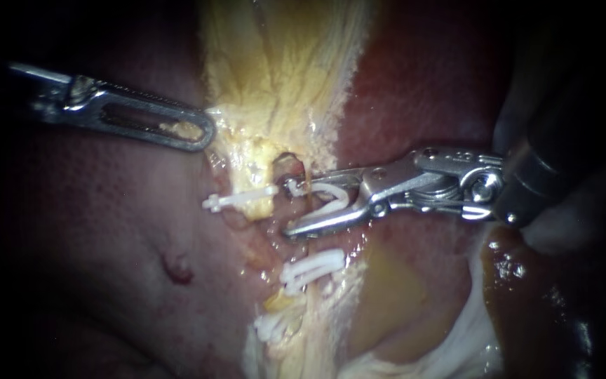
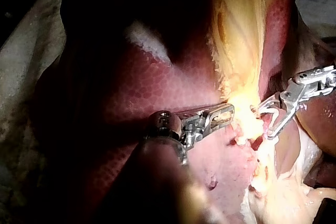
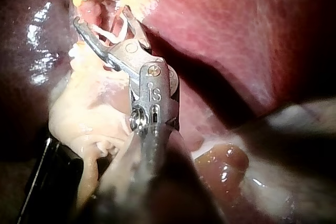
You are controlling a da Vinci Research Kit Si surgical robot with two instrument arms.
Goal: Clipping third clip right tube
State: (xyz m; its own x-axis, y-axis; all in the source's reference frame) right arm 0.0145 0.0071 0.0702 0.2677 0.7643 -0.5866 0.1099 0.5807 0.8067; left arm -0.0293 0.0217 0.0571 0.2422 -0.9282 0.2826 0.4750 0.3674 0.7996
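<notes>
My right instrument [image 1: 290, 208] comes in from the right, its jaws standing wide apart with an open white clip [image 1: 327, 196] held between them. The jaws straddle the right tube [image 1: 290, 167], a reddish strand below the yellow tissue. A white clip [image 1: 240, 200] sits on the left tube. Two more white clips [image 1: 310, 270] lie lower on the right strand. My left instrument [image 1: 205, 130] has its slotted jaws shut on the yellow tissue's edge [image 1: 222, 119]. The right wrist view shows the clip [image 3: 113, 35] in the jaws [image 3: 102, 17]; the left wrist view shows both instruments [image 2: 230, 113] [image 2: 270, 121].
Dark red liver [image 1: 106, 231] fills the left half. Yellow fatty tissue [image 1: 282, 63] runs down the middle. Brown glistening tissue [image 1: 527, 281] and white membrane lie at the lower right. A small red spot [image 1: 177, 270] marks the liver surface.
</notes>
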